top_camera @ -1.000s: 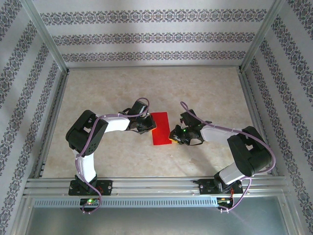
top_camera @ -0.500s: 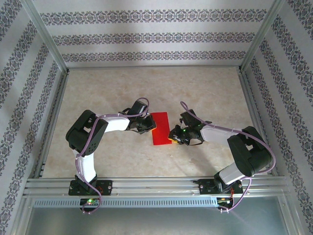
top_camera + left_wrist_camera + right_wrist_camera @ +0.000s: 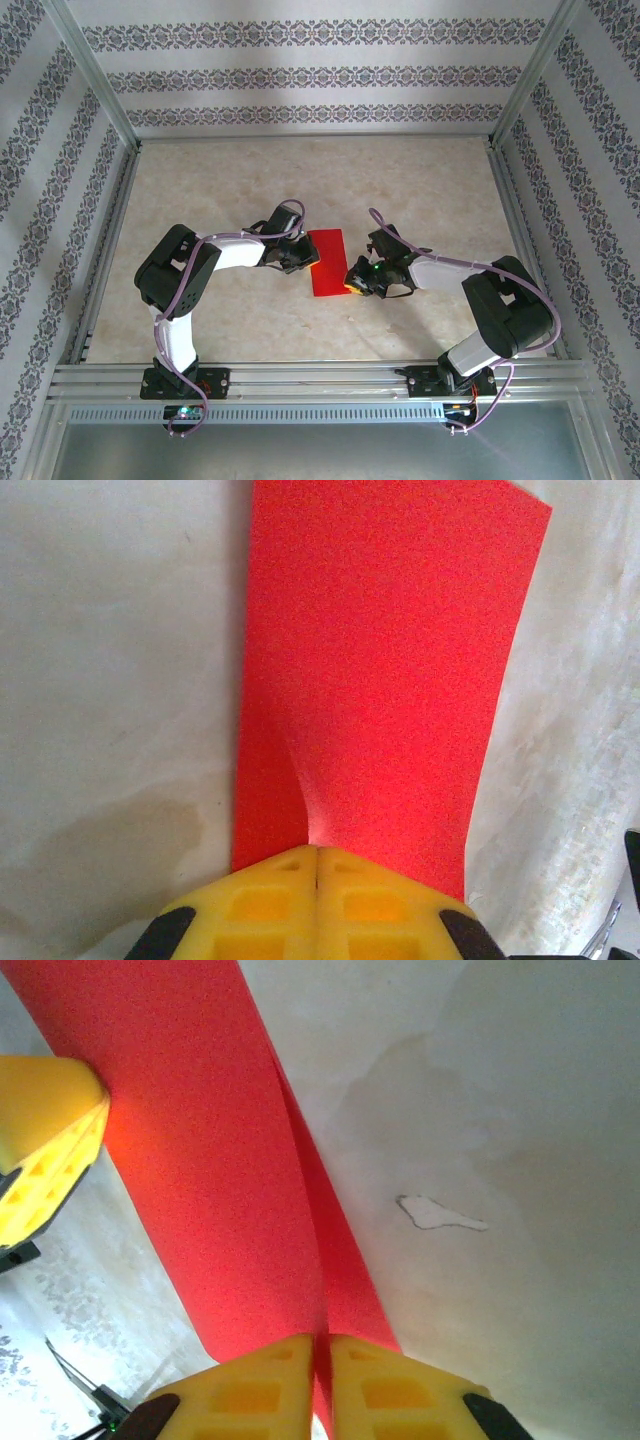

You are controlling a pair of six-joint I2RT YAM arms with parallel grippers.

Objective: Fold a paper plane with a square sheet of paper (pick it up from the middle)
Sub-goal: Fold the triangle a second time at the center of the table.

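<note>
Pale marbled bench [image 3: 250, 180], patterned walls on three sides. The square sheet of paper [image 3: 328, 262] sits mid-bench between the two arms and reads as a narrow red rectangle. The right wrist view shows two layers [image 3: 220, 1160], so I judge it is folded double.

Risks from here:
- Both arms hold opposite sides. If they pull apart or move out of step, the thin paper could tear or slip out of one pinch.
- A pucker runs up from the left pinch point [image 3: 380, 660]. Pressing it flat could set a stray crease.
- The two layers could slide against each other, and the next fold would then come out skewed.

Left fingers [image 3: 308, 860]: closed tight, tips together, pinching the near edge of the sheet about midway along it.
Right fingers [image 3: 312, 1345]: closed, with the red edge running into the seam between them, so they grip the sheet near its end.

Cannot tell whether the sheet is lifted or resting on the bench.
</note>
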